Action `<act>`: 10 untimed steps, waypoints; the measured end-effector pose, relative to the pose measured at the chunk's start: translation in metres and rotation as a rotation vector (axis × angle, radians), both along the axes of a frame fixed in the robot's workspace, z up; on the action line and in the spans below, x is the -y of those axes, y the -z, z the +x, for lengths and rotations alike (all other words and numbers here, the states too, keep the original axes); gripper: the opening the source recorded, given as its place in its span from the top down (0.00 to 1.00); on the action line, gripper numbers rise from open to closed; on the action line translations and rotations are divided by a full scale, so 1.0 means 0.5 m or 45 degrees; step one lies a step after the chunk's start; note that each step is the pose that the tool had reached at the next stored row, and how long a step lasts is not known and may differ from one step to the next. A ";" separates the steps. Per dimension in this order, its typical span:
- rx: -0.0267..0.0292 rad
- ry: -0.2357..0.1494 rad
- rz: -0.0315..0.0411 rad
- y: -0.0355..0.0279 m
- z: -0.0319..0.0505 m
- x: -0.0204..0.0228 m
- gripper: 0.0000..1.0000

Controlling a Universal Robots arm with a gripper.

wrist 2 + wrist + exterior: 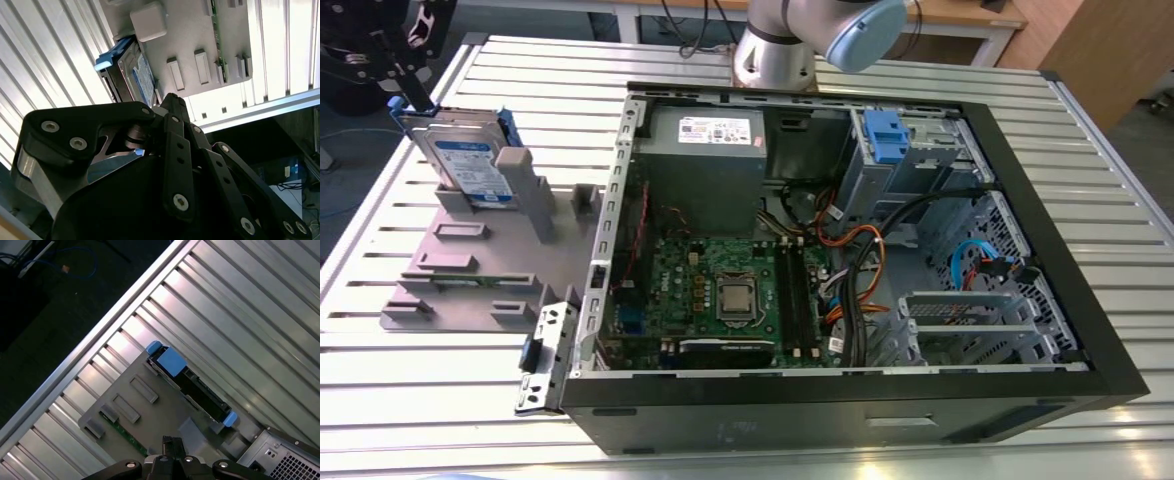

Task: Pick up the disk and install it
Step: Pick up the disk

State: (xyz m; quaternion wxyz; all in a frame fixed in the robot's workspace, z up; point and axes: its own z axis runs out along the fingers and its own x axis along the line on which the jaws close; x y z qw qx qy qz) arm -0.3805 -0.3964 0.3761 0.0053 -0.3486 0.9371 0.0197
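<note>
The disk (464,160) is a silver drive with a white-and-blue label and blue rails. It stands on edge in the grey slotted holder (467,270) at the exterior view's left. My black gripper (408,90) hangs just above the disk's far upper corner, apart from it as far as I can see. In the second wrist view the fingers close to one tip at the gripper (170,99), beside the disk (134,75), with nothing between them. In the first wrist view the gripper (169,441) sits over the holder (125,405), and the disk (192,382) shows edge-on.
An open computer case (1087,330) lies on the slatted metal table (440,400), with a motherboard, cables and a power supply inside. A grey drive bay with a blue bracket (886,133) sits at its far right corner. The arm's base (781,50) stands behind the case.
</note>
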 end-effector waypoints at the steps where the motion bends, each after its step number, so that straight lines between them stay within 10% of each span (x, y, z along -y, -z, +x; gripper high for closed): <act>1: 0.0000 -0.002 0.0000 0.000 0.000 0.0000 0.89; 10: 0.0000 -0.017 0.0000 0.000 0.000 0.0000 0.89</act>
